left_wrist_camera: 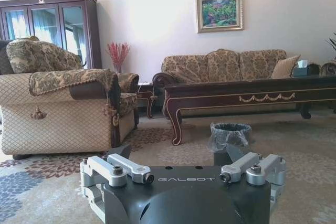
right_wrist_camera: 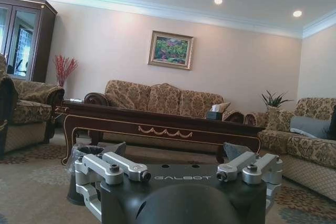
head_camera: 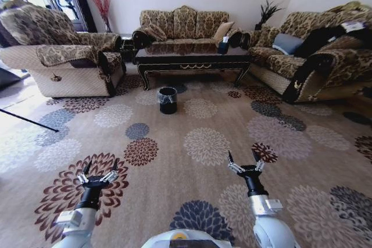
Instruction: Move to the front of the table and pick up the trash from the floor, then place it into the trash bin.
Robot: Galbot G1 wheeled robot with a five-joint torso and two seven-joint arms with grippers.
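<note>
On the floor [head_camera: 192, 161] just in front of the table's front edge, toward its left end, stands the trash bin [head_camera: 167, 100], upright, a black round bucket with a clear bag folded over its rim. What lies inside it cannot be made out from the head view; the left wrist view shows its rim and crinkled liner [left_wrist_camera: 230, 132], and the right wrist view shows it partly hidden behind the gripper body [right_wrist_camera: 84, 153]. The table [head_camera: 192, 59] runs with its long axis left to right across the room, its gold-ornamented front apron facing the robot, between an armchair [head_camera: 64, 56] on the left and a sofa [head_camera: 314, 56] on the right, with a three-seat sofa [head_camera: 183, 27] behind it. A tissue box [head_camera: 224, 46] sits near the table's back right corner. No trash can be picked out on the patterned carpet. The left gripper [head_camera: 99, 173] hovers over the carpet low in the head view, its fingers spread apart and holding nothing. The right gripper [head_camera: 244, 164] hangs likewise on the right, fingers spread, also without a load. Both are well apart from the bin and the table.
</note>
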